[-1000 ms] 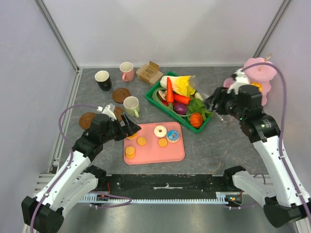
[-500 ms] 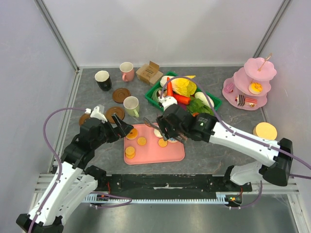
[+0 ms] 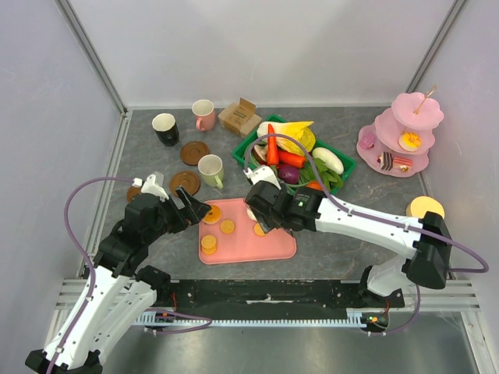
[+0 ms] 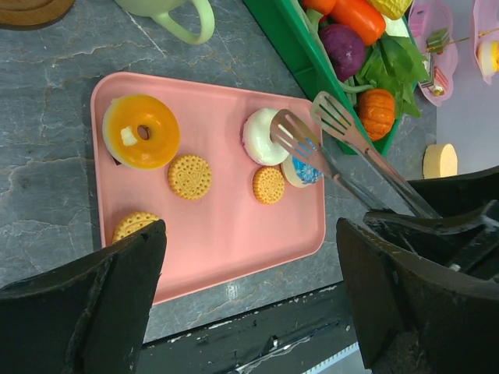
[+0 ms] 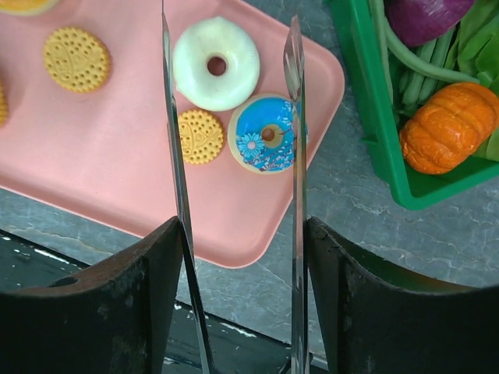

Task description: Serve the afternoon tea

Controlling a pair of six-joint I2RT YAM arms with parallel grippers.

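Tongs (image 4: 334,117) and green basket (image 5: 373,109) crowd the pink tray's (image 4: 234,226) right; its middle holds cookies.

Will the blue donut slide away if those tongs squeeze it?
Maybe. The blue donut looks smooth and glossy, so the thin metal tongs might slip on it. It looks hard, so it probably won't squash. It lies flat on the pink tray, so it likely won't roll.

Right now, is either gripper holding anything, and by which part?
The right gripper holds metal tongs by their handle end, blades apart over the tray. The left gripper is open and holds nothing.
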